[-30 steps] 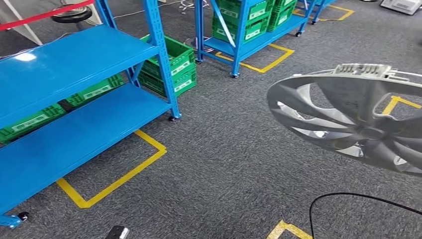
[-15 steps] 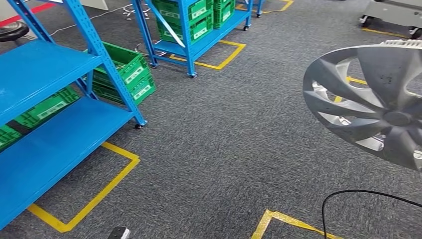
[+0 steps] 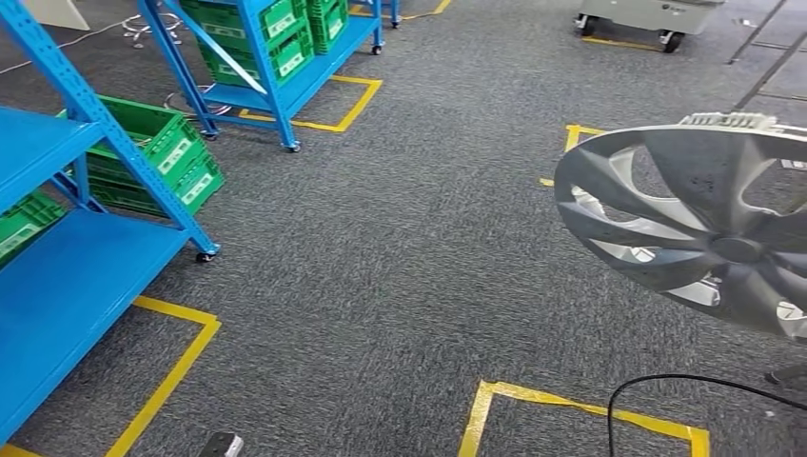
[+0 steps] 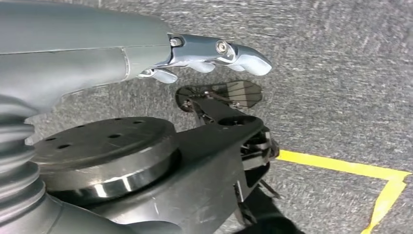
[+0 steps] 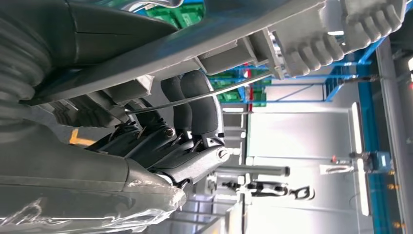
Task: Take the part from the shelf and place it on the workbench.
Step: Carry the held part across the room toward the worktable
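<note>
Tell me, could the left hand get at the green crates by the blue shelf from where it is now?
Probably not. The left hand hangs low over the carpet beside the robot's body, and the green crates sit well off across open floor behind the blue shelf post.

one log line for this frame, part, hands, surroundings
part: silver wheel cover held up over carpet | right hand: grips wheel cover rim | left hand: holds nothing, hangs over floor | nearby: blue shelf
</note>
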Robot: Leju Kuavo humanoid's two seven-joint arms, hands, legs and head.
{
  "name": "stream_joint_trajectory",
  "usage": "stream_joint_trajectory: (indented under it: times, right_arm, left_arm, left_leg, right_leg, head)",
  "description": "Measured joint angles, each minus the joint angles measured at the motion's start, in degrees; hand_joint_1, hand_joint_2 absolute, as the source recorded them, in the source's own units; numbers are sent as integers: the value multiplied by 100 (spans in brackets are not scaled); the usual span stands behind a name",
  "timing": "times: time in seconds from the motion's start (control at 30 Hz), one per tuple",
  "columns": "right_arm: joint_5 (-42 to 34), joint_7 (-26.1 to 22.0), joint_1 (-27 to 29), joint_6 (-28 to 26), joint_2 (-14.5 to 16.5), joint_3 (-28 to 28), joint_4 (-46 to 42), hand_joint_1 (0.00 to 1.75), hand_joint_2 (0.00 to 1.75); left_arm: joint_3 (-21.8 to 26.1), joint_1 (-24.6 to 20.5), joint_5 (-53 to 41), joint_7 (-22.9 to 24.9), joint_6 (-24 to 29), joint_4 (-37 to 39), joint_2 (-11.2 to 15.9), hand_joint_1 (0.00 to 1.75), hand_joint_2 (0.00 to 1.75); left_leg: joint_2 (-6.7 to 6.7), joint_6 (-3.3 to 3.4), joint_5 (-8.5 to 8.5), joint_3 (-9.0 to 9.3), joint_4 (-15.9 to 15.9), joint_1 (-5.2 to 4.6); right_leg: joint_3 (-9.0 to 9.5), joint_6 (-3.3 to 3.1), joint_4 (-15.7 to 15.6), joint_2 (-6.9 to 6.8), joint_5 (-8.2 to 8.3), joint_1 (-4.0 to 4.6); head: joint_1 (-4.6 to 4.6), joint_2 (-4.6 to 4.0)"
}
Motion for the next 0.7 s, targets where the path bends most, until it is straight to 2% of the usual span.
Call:
stream_joint_trajectory:
  times: [0.03,0.07,0.1,0.17,0.2,0.27,0.3,0.33,0.37,0.4,0.43,0.47,0.53,0.57,0.6,0.63,0.67,0.7]
  right_arm:
    - [18,-5,-1,1,2,6,11,175,175]
    - [41,-13,0,1,6,12,23,175,175]
    - [68,-18,6,0,11,19,38,175,175]
    - [138,-18,32,-6,19,31,64,175,175]
    - [186,-12,41,-11,21,36,77,175,175]
    - [292,1,24,-23,28,63,124,175,175]
    - [323,-6,6,-31,39,86,166,175,175]
    - [341,-19,-10,-39,51,112,219,175,175]
    - [348,-37,-18,-49,63,133,274,175,175]
    - [352,-54,-22,-58,71,146,324,175,175]
    - [354,-67,-23,-63,74,155,366,175,175]
    - [354,-78,-24,-65,75,162,398,175,175]
    - [352,-95,-37,-70,75,172,448,175,175]
    - [351,-100,-45,-72,77,175,467,175,175]
    - [350,-103,-51,-74,78,177,482,175,175]
    - [350,-104,-49,-75,79,180,495,175,175]
    - [349,-105,-36,-77,81,183,503,175,175]
    - [344,-107,-20,-78,81,180,509,175,175]
  left_arm:
    - [-1,-1,-3,21,3,1,6,0,175]
    - [-3,-2,-7,49,9,2,17,0,175]
    - [-7,-3,-9,80,18,3,25,0,175]
    - [-16,-12,-10,155,44,4,30,0,175]
    - [-23,-21,-12,205,57,4,30,0,175]
    - [-38,-33,-15,307,78,4,31,0,175]
    - [-44,-32,-18,337,83,4,33,0,175]
    - [-49,-26,-19,361,90,4,35,0,175]
    - [-56,-17,-19,378,101,4,37,0,175]
    - [-66,-10,-19,392,113,4,43,0,175]
    - [-75,-6,-19,402,121,4,48,0,175]
    - [-82,-5,-19,405,127,4,54,0,175]
    - [-89,-8,-19,407,131,4,67,0,175]
    - [-90,-10,-19,409,133,4,72,0,175]
    - [-91,-11,-19,411,136,4,74,0,175]
    - [-93,-11,-19,413,139,4,73,0,175]
    - [-95,-14,-20,414,140,4,71,0,175]
    - [-97,-19,-22,415,144,4,73,0,175]
  left_leg:
    - [60,-31,-29,22,10,-17]
    - [111,-61,-51,42,16,-34]
    - [165,-89,-64,57,15,-51]
    - [254,-143,-83,75,2,-45]
    - [194,-169,-121,67,29,-30]
    - [-104,-202,-351,-103,390,-9]
    - [-263,-199,-526,-287,755,-8]
    - [-345,-194,-691,-513,1172,-11]
    - [-379,-189,-786,-714,1516,-12]
    - [-391,-180,-768,-839,1687,-13]
    - [-401,-168,-639,-859,1639,-13]
    - [-436,-154,-423,-770,1383,-10]
    - [-745,-134,-8,-454,625,21]
    - [-891,-136,98,-334,341,38]
    - [-996,-134,129,-269,180,48]
    - [-987,-126,120,-248,123,47]
    - [-902,-109,123,-250,122,47]
    - [-825,-79,132,-243,110,48]
  right_leg:
    - [214,-24,-358,-109,103,12]
    - [346,-60,-589,-190,147,30]
    - [392,-106,-683,-216,140,54]
    - [368,-219,-699,-72,149,71]
    - [362,-258,-707,-5,155,69]
    - [368,-327,-730,122,169,48]
    - [366,-347,-732,188,172,45]
    - [363,-363,-732,263,174,45]
    - [363,-372,-732,343,175,48]
    - [364,-375,-731,429,175,50]
    - [369,-374,-730,515,177,49]
    - [374,-370,-728,601,179,43]
    - [362,-339,-706,762,182,33]
    - [337,-312,-693,838,188,28]
    - [307,-277,-689,915,197,22]
    - [278,-237,-692,995,213,17]
    - [249,-202,-711,1072,235,1]
    - [223,-175,-701,1046,235,-1]
  head:
    - [-4,0]
    - [-9,0]
    - [-15,0]
    - [-20,0]
    - [-20,0]
    - [-33,0]
    - [-41,0]
    - [-50,0]
    - [-56,0]
    - [-55,0]
    - [-56,0]
    - [-56,0]
    - [-55,0]
    - [-52,0]
    - [-54,0]
    - [-54,0]
    - [-55,0]
    - [-55,0]
